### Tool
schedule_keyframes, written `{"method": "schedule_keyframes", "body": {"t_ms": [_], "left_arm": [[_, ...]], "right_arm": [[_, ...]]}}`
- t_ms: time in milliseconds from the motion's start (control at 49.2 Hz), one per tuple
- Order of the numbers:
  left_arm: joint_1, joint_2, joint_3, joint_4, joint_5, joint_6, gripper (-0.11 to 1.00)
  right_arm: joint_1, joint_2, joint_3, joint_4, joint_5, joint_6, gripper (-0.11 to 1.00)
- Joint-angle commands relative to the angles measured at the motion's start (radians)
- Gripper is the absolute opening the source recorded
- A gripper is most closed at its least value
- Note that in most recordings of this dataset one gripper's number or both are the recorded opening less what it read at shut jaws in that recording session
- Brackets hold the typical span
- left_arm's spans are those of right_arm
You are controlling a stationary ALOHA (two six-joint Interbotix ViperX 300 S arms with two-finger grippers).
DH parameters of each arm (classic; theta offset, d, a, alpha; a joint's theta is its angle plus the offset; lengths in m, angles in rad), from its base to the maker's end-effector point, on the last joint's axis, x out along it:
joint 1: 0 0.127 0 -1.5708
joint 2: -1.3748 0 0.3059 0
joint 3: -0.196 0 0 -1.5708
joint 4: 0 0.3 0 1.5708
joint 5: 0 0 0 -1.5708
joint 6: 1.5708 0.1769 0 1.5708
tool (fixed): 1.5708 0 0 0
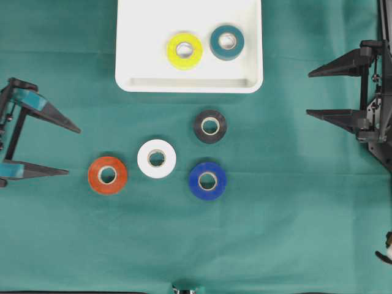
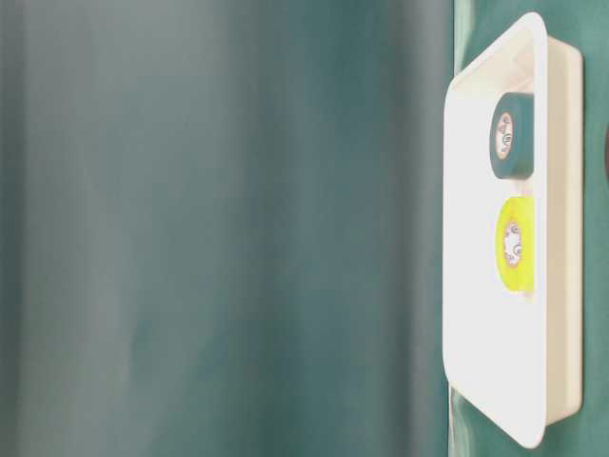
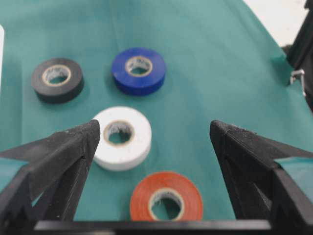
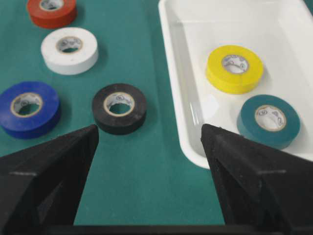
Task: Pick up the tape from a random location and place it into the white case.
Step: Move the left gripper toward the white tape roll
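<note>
Green-covered table (image 1: 294,214) holds four loose tape rolls (image 1: 157,158) at centre, two more inside the white case (image 1: 141,37) at twelve o'clock; left hand (image 1: 66,150) and right hand (image 1: 315,93) both released, empty.

Print inside tape cores (image 4: 270,117) too small to read.

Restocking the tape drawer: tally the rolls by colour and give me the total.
Yellow roll, in the white case: 1
Teal roll, in the case: 1
Black roll, on the cloth: 1
White roll, on the cloth: 1
Blue roll, on the cloth: 1
Orange-red roll, on the cloth: 1
Total: 6
</note>
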Motion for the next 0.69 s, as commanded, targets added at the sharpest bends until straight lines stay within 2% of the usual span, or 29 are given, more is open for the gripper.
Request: {"method": "schedule_keyframes", "body": {"t_ms": [0,386,671], "left_arm": [[-0.003,0.051,-0.044,0.0,-0.034,0.005,0.99],[-0.009,0.327,-0.23,0.003,-0.069,0.011,0.99],[-0.009,0.479,-0.379,0.003,-0.064,0.012,0.99]], "right_arm": [[-0.002,0.006,-0.02,0.0,-0.005,0.0,0.84],[-0.002,0.006,-0.018,0.0,-0.005,0.0,0.84],[-0.002,0.006,-0.02,0.0,-0.005,-0.002,0.84]]}}
